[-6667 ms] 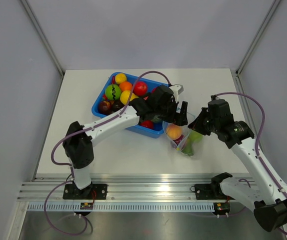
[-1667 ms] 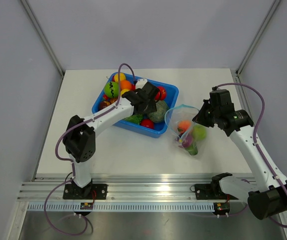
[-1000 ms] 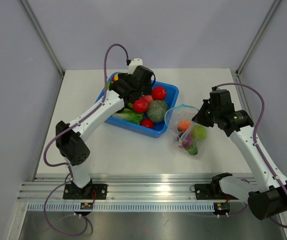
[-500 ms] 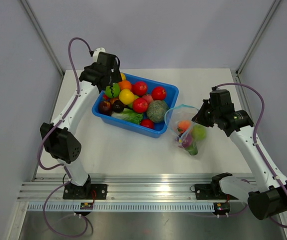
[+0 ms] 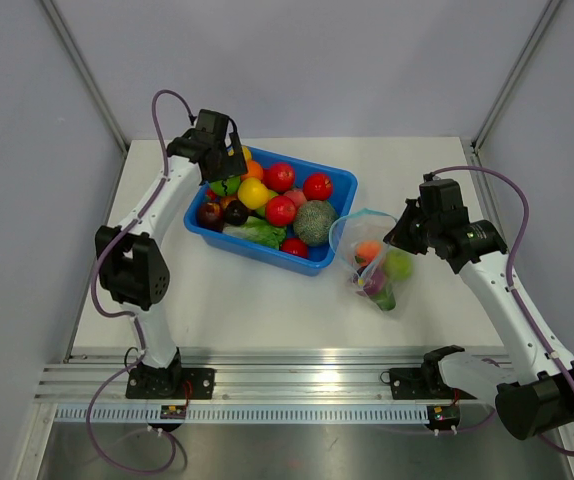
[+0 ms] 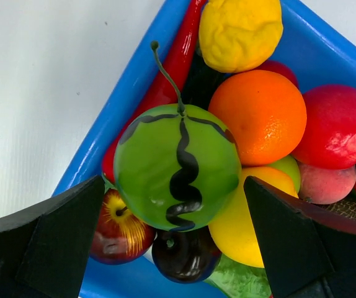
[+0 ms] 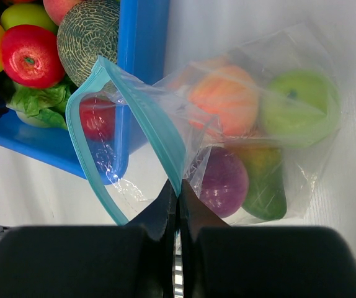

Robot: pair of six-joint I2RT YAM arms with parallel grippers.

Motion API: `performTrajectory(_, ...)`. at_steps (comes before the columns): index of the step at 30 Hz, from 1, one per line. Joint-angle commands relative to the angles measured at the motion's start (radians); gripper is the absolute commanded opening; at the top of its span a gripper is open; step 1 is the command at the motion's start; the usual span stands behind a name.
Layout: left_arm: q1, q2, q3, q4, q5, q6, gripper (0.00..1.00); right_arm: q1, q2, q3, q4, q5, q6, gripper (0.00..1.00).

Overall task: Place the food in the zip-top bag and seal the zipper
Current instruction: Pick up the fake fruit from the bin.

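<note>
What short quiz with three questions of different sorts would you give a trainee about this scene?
1. True or false: the right end effector pinches the blue-green strip at the mouth of the bag.
2. The left end effector hovers open over which item? A) striped green melon B) banana C) pineapple
3. In one word: is the bag's mouth open or sealed?

Key: 1 true; 2 A; 3 open.

Right fingers (image 7: 156, 214) tight on the zipper (image 7: 146, 108); food (image 7: 222, 100) inside the zip-top bag (image 7: 293, 59)
</note>
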Motion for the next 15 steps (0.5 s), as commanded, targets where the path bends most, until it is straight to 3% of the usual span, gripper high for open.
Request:
performTrajectory(1,0.0,-0.001,0.01,0.032,0.043,0.02,0.99,-0.001,-0.01,0.005,0.021,-0.002,-0.012,0.04)
performTrajectory(15,0.001,0.045,-0.01,0.048,0.061,0.029,0.99,-0.001,-0.038,-0.008,0.016,0.0,-0.001,0.04)
